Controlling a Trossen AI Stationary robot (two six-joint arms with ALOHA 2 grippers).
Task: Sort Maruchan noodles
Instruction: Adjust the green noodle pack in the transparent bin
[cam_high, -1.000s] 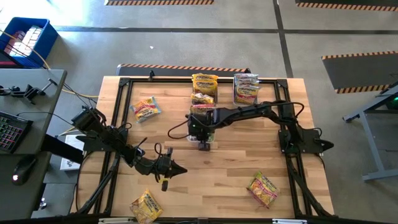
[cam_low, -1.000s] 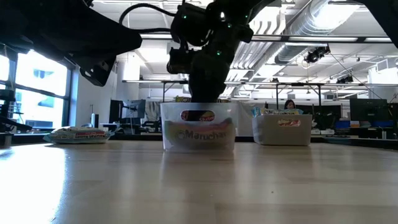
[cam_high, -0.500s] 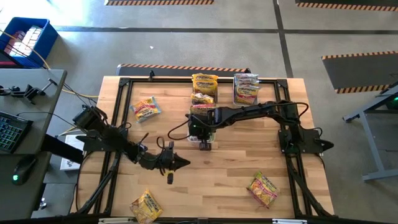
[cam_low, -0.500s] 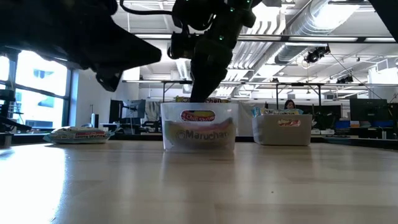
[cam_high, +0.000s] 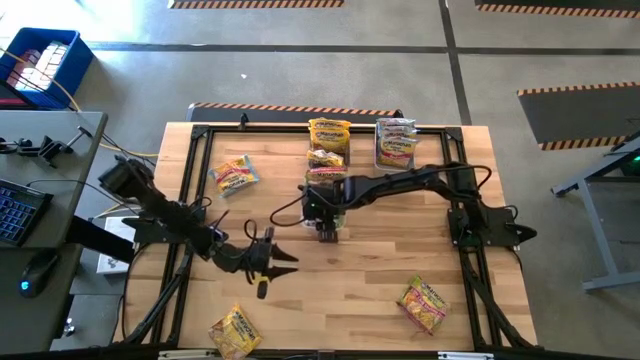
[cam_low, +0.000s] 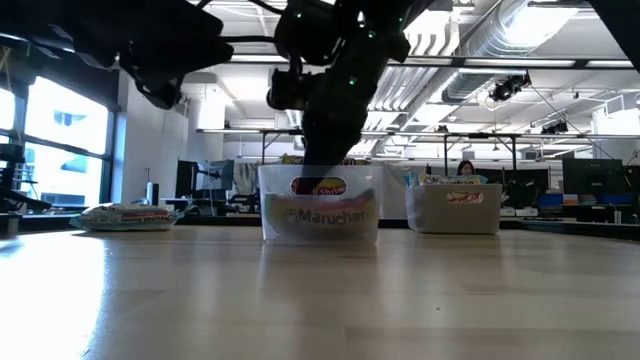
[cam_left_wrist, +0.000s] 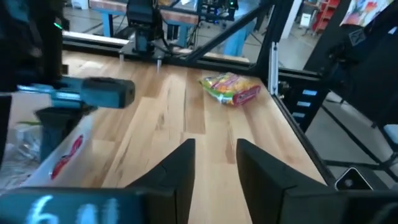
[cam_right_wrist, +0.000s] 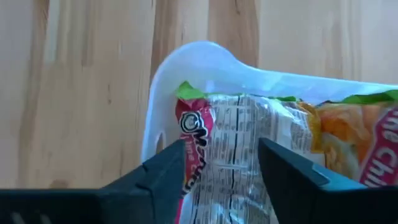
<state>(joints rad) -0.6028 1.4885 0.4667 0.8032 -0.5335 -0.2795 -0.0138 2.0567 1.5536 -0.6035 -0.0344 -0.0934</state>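
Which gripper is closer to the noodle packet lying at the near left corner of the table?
Left. The left gripper hovers beyond and to the right of that packet, jaws apart. The right gripper is farther away, over the clear bin near the table's middle.

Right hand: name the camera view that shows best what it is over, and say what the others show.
The right wrist view: the right hand, open, hangs over a packet in the clear bin. The high view shows only the arm above; the low view shows a dark silhouette.
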